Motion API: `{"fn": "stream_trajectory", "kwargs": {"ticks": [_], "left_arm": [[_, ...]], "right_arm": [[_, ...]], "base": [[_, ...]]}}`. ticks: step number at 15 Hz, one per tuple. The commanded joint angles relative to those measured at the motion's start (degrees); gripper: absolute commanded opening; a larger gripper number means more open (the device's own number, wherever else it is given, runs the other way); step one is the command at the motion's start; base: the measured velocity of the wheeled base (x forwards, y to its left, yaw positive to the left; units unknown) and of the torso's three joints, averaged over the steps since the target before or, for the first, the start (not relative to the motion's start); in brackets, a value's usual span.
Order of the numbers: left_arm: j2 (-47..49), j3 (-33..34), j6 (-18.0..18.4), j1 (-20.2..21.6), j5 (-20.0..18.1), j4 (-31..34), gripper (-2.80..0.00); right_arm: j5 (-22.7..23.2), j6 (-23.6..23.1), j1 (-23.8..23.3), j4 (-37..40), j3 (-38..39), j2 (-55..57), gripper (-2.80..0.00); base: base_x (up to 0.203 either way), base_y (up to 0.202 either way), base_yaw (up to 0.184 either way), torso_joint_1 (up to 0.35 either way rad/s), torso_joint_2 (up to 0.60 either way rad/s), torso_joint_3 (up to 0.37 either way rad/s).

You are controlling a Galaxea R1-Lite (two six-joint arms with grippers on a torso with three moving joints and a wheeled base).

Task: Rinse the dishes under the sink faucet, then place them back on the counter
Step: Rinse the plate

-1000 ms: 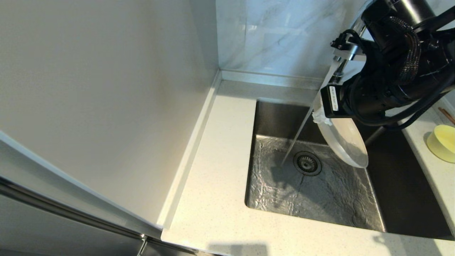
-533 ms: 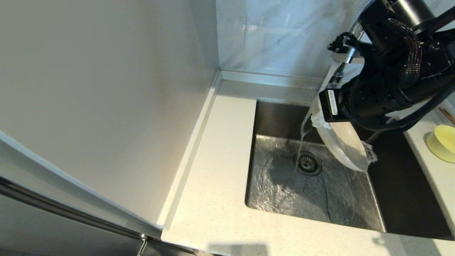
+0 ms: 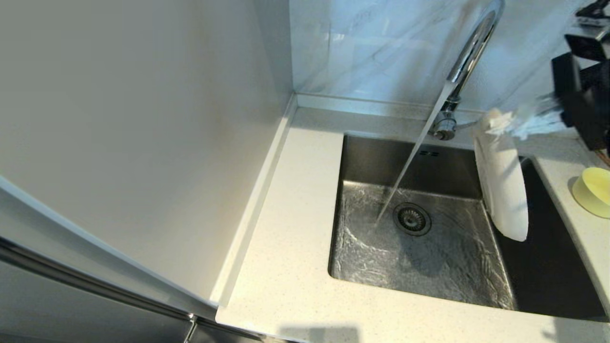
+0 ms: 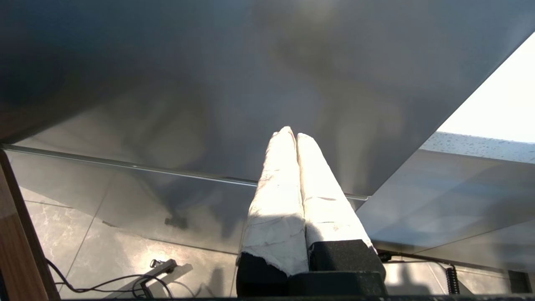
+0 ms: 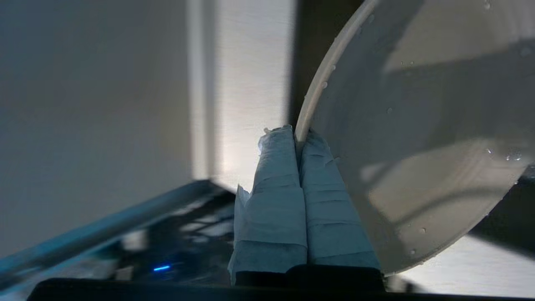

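1. Plate (image 3: 503,186), cream and wet, was held on edge above the right side of the sink (image 3: 419,267), clear of the water stream (image 3: 405,176).
2. Its rim was gripped by the right gripper (image 5: 297,136), whose cloth-wrapped fingers (image 5: 271,188) were closed on it, as seen in the right wrist view.
3. Water was seen pouring from the chrome faucet (image 3: 469,47) onto the sink floor just left of the drain (image 3: 412,219).
4. A pale-yellow bowl (image 3: 593,190) was seen on the bench (image 3: 286,267) to the right of the sink, apart from the plate.
5. Brown chopsticks (image 3: 605,155) were glimpsed just behind the bowl at the frame's edge.
6. The left gripper (image 4: 294,134) was parked low beside a grey cabinet front (image 4: 209,83), its wrapped fingers pressed together on nothing.
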Motion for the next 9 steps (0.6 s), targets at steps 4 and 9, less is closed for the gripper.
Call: {"fn": "stream_trajectory", "kwargs": {"ticks": [4, 9], "left_arm": [[0.0, 0.0, 0.0, 0.0, -0.1, 0.0, -2.80], [0.0, 0.0, 0.0, 0.0, 0.0, 0.0, -2.80]], "right_arm": [[33.6, 25.1, -19.9, -1.7, 3.1, -3.6, -2.80], [36.2, 27.3, -21.0, -1.1, 6.6, -5.3, -2.80]], "base": [[0.000, 0.000, 0.000, 0.000, 0.00, 0.000], [0.000, 0.000, 0.000, 0.000, 0.00, 0.000]]}}
